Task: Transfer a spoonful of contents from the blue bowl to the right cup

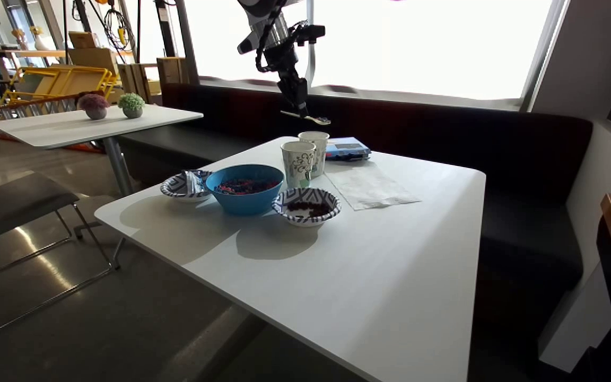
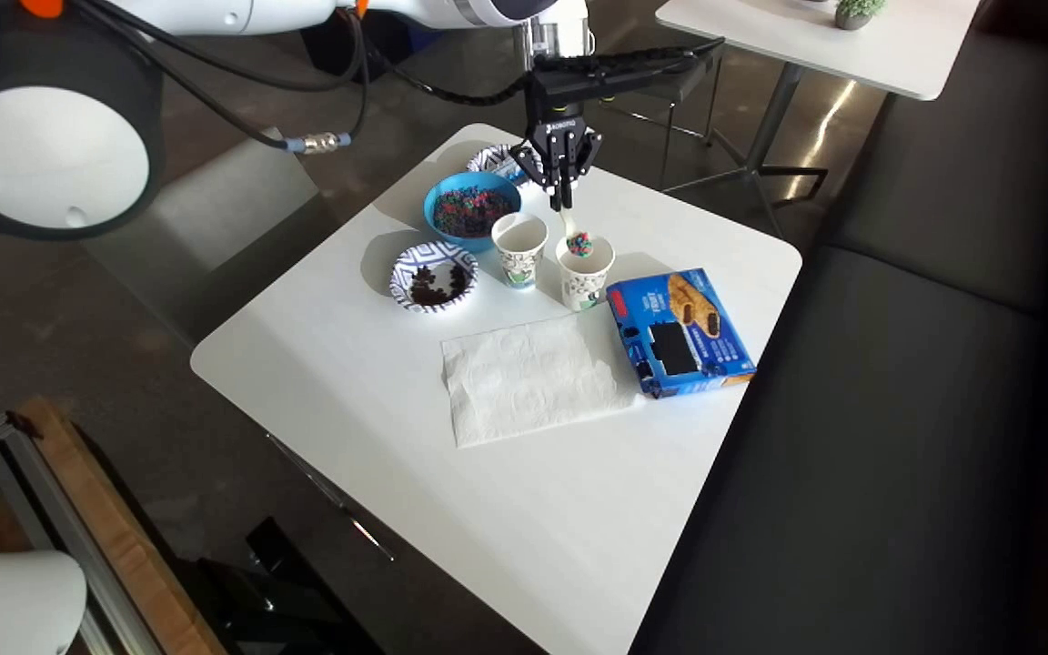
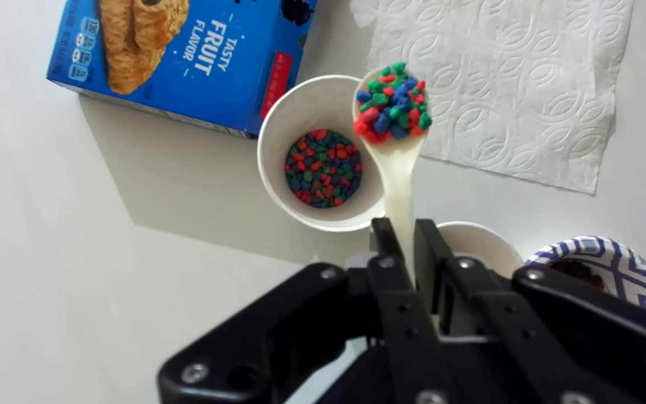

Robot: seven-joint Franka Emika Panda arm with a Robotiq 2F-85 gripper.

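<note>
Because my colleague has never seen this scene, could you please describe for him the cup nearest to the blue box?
On the white table, find the blue box with a pastry picture. Beside it stands the white patterned cup, with red, green and blue bits inside. Unlike the similar neighbouring cup, it stands farther from the blue bowl.

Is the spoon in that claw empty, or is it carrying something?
Carrying something: in the wrist view, red, green and blue bits are heaped on the end of the spoon, its handle gripped by the claw.
</note>
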